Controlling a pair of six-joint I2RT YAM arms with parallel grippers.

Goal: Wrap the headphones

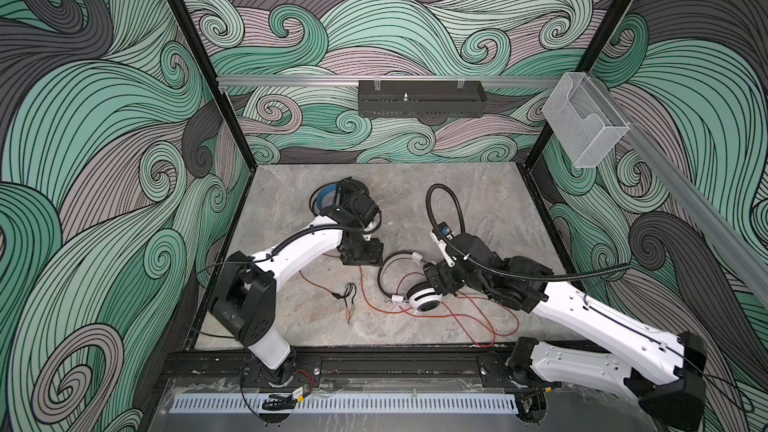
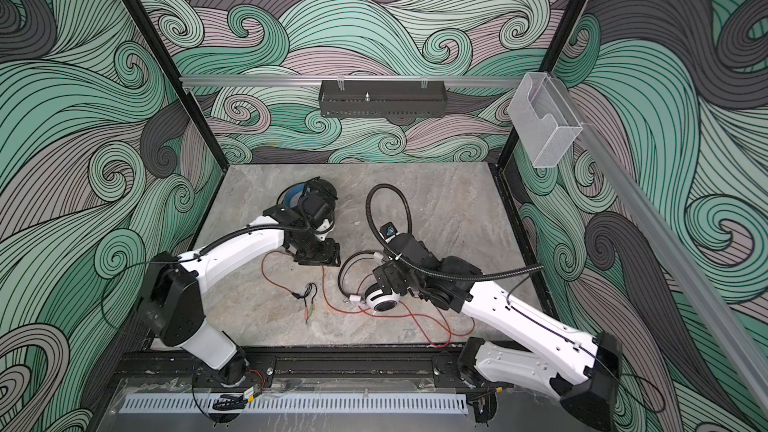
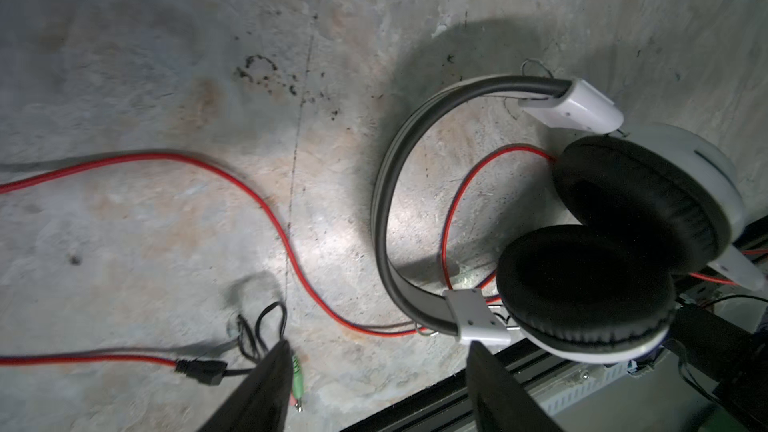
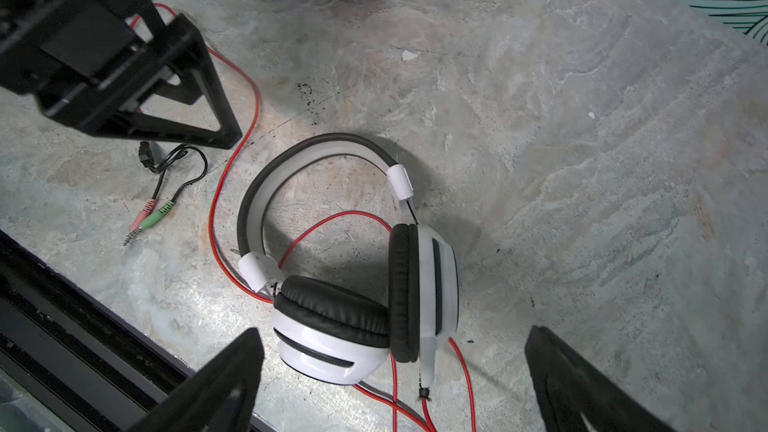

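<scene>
Headset (image 4: pixel 332 347), white, beneath wide-spread right gripper (image 4: pixel 395 334); red cable (image 4: pixel 214 209) loose.

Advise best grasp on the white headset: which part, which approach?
Take the headband, mid-arch, from straight above. The white headset lies on its side, so the band stands on edge: thin across, bare table both sides. The cups are bulky and rounded. Keep clear of the red cable looping inside the band near the cups.

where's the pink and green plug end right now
In both top views the pink and green plugs lie on the table left of centre, near its front edge, just left of the white headset and apart from it.
</scene>
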